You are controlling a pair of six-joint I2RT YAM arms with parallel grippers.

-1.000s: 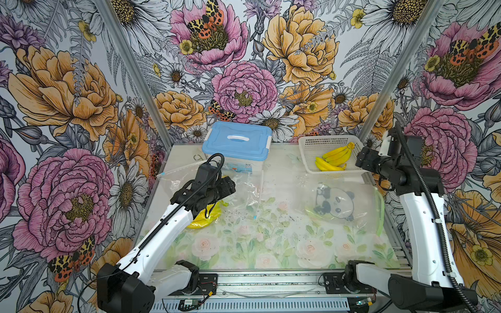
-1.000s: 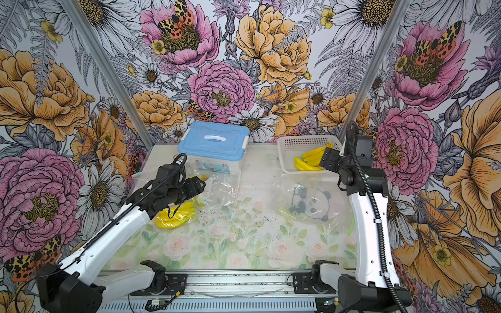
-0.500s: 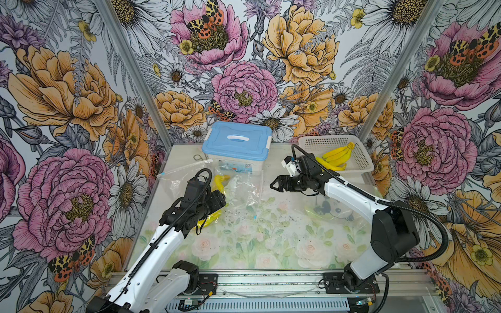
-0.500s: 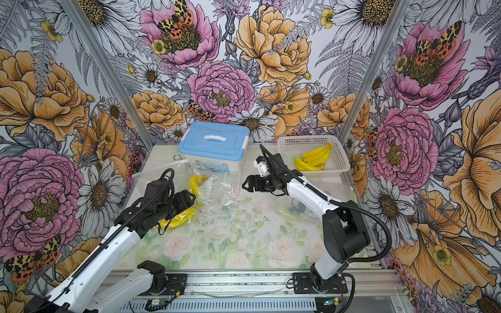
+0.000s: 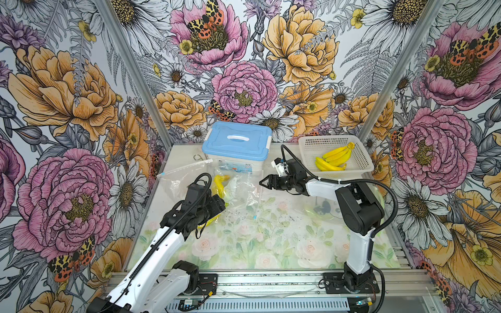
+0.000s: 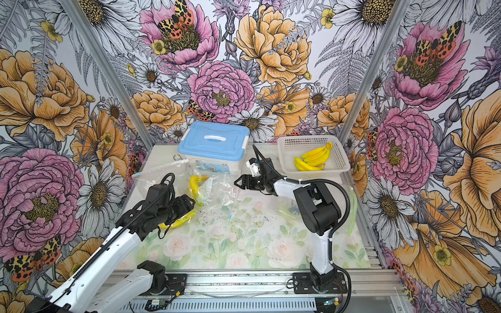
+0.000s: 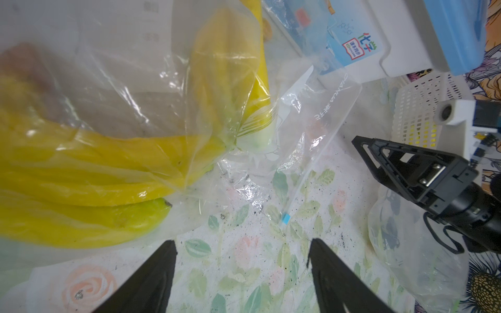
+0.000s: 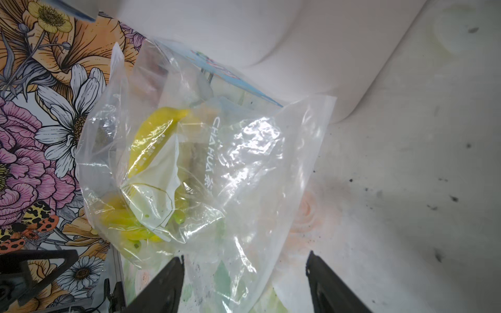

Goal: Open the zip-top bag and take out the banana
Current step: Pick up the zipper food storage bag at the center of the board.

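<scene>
Lying crumpled on the desk (image 5: 271,238) between the two arms: zip-top bag (image 5: 244,192) of thin, glossy clear film, carrying the curved yellow banana (image 5: 217,184) in the half toward the left tool (image 7: 241,241). Running from far to near along the bag edge facing the right tool (image 5: 261,182), and so lying across that tool's reach: the blue-tipped zip strip (image 7: 325,143). Holding both tools spread and empty, the right one just beside the zip edge and likely better placed for it.

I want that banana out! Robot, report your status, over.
Left gripper open, right gripper open, both empty. Yellow banana inside crumpled clear plastic zip-top bag. Blue-lidded plastic box close behind it.
</scene>
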